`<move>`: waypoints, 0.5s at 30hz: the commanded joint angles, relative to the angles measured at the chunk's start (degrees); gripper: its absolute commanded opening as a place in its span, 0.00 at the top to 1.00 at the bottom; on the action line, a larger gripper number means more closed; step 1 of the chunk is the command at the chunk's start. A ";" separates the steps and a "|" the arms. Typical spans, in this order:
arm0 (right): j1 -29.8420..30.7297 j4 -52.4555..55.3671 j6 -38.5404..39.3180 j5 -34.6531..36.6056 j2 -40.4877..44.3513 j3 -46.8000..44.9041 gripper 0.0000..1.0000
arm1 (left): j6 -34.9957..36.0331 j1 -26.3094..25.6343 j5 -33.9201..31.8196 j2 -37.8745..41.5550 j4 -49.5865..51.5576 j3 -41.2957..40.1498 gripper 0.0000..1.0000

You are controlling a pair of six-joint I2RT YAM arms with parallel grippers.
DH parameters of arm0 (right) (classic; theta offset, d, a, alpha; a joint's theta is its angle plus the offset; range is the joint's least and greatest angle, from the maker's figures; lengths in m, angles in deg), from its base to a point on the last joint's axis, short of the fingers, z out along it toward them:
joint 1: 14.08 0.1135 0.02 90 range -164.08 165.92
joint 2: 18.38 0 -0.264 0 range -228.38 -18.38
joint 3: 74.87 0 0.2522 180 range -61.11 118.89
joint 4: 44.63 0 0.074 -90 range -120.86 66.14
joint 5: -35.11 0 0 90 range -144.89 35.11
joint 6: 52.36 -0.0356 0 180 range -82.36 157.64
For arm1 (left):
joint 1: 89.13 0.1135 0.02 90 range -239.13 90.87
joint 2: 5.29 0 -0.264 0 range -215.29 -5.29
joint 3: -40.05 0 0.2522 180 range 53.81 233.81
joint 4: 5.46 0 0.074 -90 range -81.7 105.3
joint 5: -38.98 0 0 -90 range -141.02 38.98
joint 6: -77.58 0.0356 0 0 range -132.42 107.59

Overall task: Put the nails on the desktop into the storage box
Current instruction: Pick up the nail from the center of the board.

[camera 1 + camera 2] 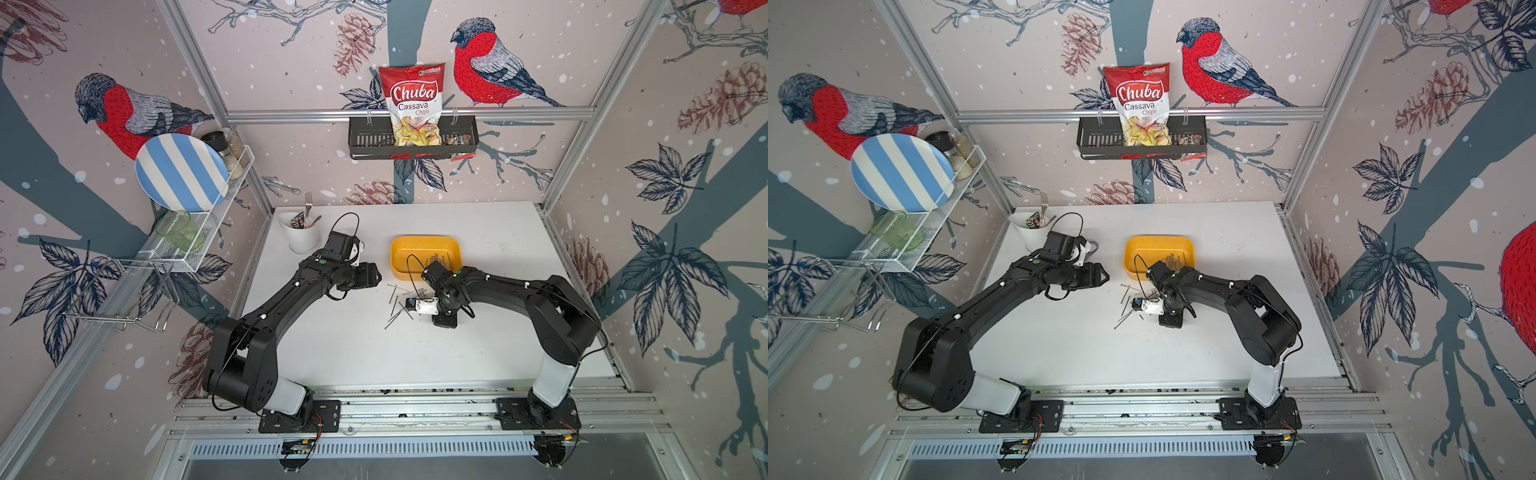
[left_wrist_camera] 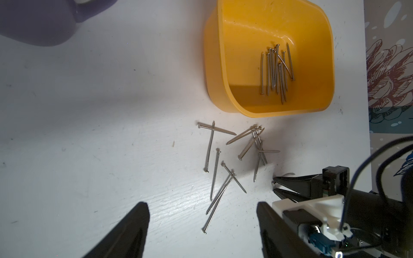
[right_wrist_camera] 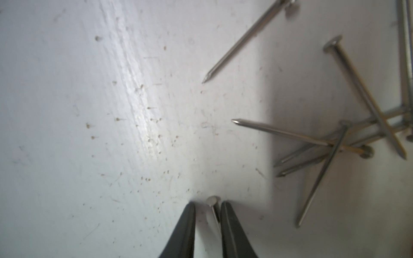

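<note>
Right gripper (image 3: 207, 206) is low over the desktop (image 3: 89, 111), jaws narrowed around one nail (image 3: 212, 201) with a gap still showing beside it; loose nails (image 2: 214, 174) lie near the storage box (image 2: 214, 67), more rest inside; left gripper (image 2: 202, 223) hovers wide open, empty

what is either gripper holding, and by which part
Cannot be told for sure: the right gripper straddles one nail just below its head, but a gap shows beside the shank. The left gripper holds nothing.
</note>
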 commanded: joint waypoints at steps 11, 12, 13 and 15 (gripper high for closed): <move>-0.88 2.19 0.64 -2.76 -3.53 2.90 0.99 | 0.05 0.17 0.50 0.40 0.58 -0.41 0.22; -0.92 2.17 0.49 -2.88 -3.31 3.05 1.00 | -0.03 0.17 0.50 0.53 0.50 -0.57 0.22; -1.05 2.19 0.23 -3.30 -2.92 3.30 1.00 | -0.20 0.21 0.54 0.64 0.49 -0.62 0.22; -1.48 2.10 -0.77 -4.65 -1.77 3.98 1.00 | -0.35 0.17 0.50 0.75 0.41 -0.71 0.22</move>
